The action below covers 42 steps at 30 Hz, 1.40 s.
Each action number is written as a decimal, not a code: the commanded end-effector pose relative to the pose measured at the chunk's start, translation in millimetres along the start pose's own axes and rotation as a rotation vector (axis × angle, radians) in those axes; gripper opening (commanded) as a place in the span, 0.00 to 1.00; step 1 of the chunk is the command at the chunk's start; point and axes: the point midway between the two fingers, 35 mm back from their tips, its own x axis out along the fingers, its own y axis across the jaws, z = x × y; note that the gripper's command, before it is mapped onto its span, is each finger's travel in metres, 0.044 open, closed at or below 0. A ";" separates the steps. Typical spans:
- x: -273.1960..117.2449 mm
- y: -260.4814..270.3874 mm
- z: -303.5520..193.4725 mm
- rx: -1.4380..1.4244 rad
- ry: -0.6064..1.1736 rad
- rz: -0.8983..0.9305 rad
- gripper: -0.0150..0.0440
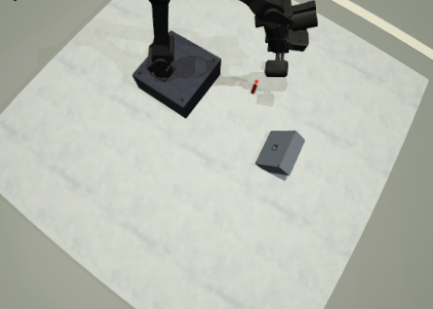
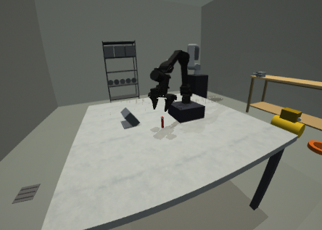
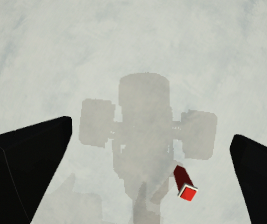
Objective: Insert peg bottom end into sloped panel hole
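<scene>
A red peg [image 1: 254,87] [image 2: 162,122] [image 3: 184,182] stands upright on the table. Its top is square with a pale rim, and it looks turned relative to the fingers in the wrist view. My gripper [image 2: 160,109] [image 3: 154,135] is open and empty, pointing down above the table, higher than the peg's top. In the wrist view the peg shows between the fingers' lines, right of centre and toward the bottom edge. The grey sloped panel [image 1: 284,141] [image 2: 130,116] has a small square hole [image 1: 274,147] in its face; the hole is not visible in the exterior view.
The arm's dark base block [image 1: 195,81] [image 2: 188,112] stands on the table [image 1: 146,178] [image 2: 145,162], beside the peg. The panel stands on the peg's other side. A shelf rack, a wooden bench and a yellow object are off the table.
</scene>
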 end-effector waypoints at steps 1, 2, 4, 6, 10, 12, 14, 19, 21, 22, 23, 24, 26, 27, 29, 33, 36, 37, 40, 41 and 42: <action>10.3 -13.9 -15.6 0.089 0.095 -0.040 1.00; 13.2 -17.7 -20.9 0.115 0.125 -0.051 1.00; 18.3 -25.1 -31.7 0.167 0.184 -0.075 1.00; 22.5 -32.2 -42.5 0.219 0.242 -0.100 1.00; 26.5 -43.7 -63.8 0.302 0.337 -0.144 1.00; 26.7 -44.2 -64.8 0.306 0.342 -0.146 1.00; 26.9 -44.3 -64.9 0.306 0.342 -0.146 1.00; 32.0 -44.6 -66.3 0.306 0.342 -0.146 1.00; 35.2 -44.9 -67.3 0.306 0.342 -0.146 1.00; 36.8 -45.0 -67.8 0.306 0.342 -0.146 1.00; 38.4 -45.1 -68.3 0.306 0.342 -0.146 1.00; 39.9 -45.3 -68.8 0.306 0.342 -0.146 1.00; 43.1 -45.5 -69.9 0.306 0.342 -0.146 1.00; 44.6 -45.6 -70.5 0.306 0.342 -0.146 1.00; 47.7 -45.9 -71.6 0.306 0.342 -0.146 1.00; 53.8 -46.4 -73.9 0.306 0.342 -0.146 1.00; 58.3 -46.8 -75.7 0.306 0.342 -0.146 1.00; 59.8 -46.9 -76.4 0.306 0.342 -0.146 1.00; 64.3 -47.3 -78.3 0.306 0.342 -0.146 1.00; 65.8 -47.5 -79.0 0.306 0.342 -0.146 1.00; 67.2 -47.6 -79.6 0.306 0.342 -0.146 1.00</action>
